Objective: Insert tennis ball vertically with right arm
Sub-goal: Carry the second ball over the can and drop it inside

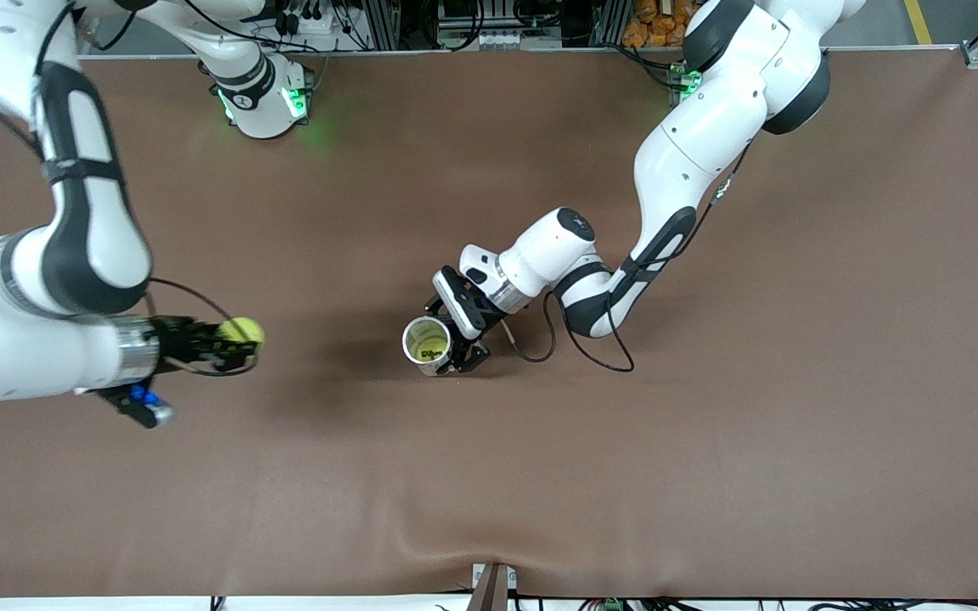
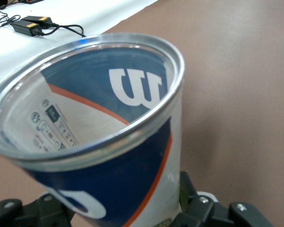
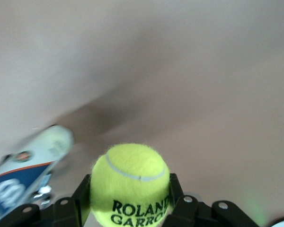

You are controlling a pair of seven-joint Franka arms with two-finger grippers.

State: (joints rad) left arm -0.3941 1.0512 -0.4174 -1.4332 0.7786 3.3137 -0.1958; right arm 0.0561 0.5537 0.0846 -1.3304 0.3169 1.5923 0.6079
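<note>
— Brown table (image 1: 489, 475) comes first from the front; higher up, at its middle, the left gripper (image 1: 455, 339) pinches an upright open can (image 1: 427, 342).
— And the ball?
— Yellow tennis ball (image 1: 243, 331) sits pinched in the right gripper (image 1: 230, 344), over the table toward the right arm's end, well apart from the can.
— Left wrist view?
— Can's silver rim (image 2: 85, 94), blue and white label inside.
— Right wrist?
— Ball (image 3: 130, 182) between black fingers (image 3: 68, 208); can (image 3: 26, 175) nearby.

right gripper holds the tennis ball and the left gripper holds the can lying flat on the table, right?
Not quite: the left gripper holds the tennis ball can upright, mouth open upward, as the front view shows. The right gripper does hold the tennis ball.
</note>
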